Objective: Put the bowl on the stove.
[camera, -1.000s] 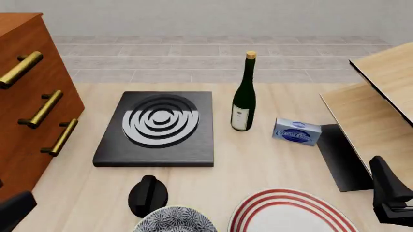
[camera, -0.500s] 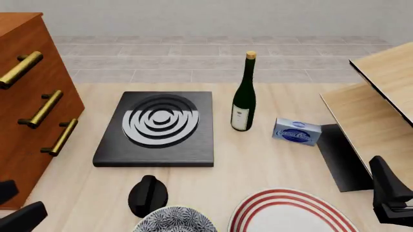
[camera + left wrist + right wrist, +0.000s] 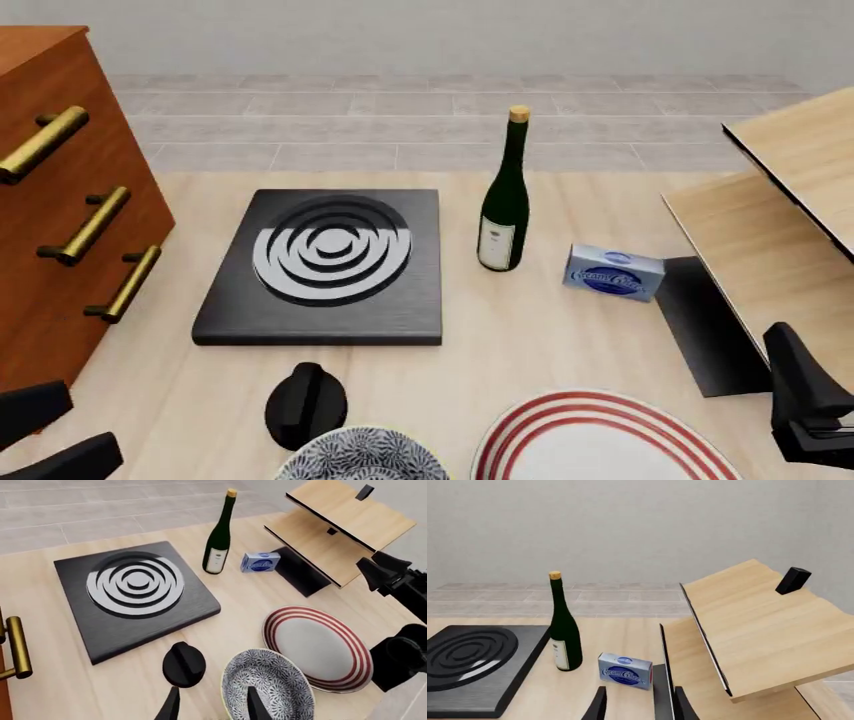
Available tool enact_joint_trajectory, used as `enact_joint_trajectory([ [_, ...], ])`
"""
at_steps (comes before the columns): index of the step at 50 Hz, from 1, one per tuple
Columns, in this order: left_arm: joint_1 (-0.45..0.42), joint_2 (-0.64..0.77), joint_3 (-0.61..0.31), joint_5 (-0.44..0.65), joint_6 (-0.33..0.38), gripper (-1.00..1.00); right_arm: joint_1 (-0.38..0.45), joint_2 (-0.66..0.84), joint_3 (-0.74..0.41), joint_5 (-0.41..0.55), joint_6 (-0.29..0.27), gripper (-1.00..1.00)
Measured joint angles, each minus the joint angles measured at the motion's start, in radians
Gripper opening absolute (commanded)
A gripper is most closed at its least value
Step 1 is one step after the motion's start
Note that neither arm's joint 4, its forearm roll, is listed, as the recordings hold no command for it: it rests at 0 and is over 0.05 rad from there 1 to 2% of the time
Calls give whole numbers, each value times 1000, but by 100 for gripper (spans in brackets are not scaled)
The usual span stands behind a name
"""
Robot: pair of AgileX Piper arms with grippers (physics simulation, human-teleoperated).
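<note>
- left gripper (image 3: 211,705) has its two dark fingers spread apart, nothing between them, hovering over the near rim of the bowl (image 3: 267,687), with one fingertip over the patterned inside and the other off the knob-side edge
- right gripper (image 3: 638,704) is spread open too, holding nothing, pointed at the wooden shelf unit (image 3: 747,630) and the little blue box (image 3: 624,670)
- wooden dresser (image 3: 60,200) with brass handles fills the left side of the front view
- stove (image 3: 327,262) sits flat on the table (image 3: 534,330), well apart from the bowl, rings bare
- white plate with red rings (image 3: 601,440) is at the near edge, just beside the bowl
- bowl itself sits upright on the table at the near edge, between the plate and the knob, only partly visible in the front view
- green wine bottle (image 3: 505,200) stands upright just right of the stove
- small black knob (image 3: 307,402) lies between stove and bowl
</note>
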Motion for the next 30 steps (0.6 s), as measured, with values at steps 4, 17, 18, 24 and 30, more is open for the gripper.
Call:
enact_joint_trajectory([
  [4,-15,7,5,-12,-6,100,0,0,0,0,0,100],
  [17,-65,54,34,-91,-12,100,0,0,0,0,0,100],
  [18,-67,57,36,-96,-12,100,0,0,0,0,0,100],
  [24,-79,70,45,-115,-11,100,0,0,0,0,0,100],
  [30,-89,80,54,-128,-12,100,0,0,0,0,0,100],
])
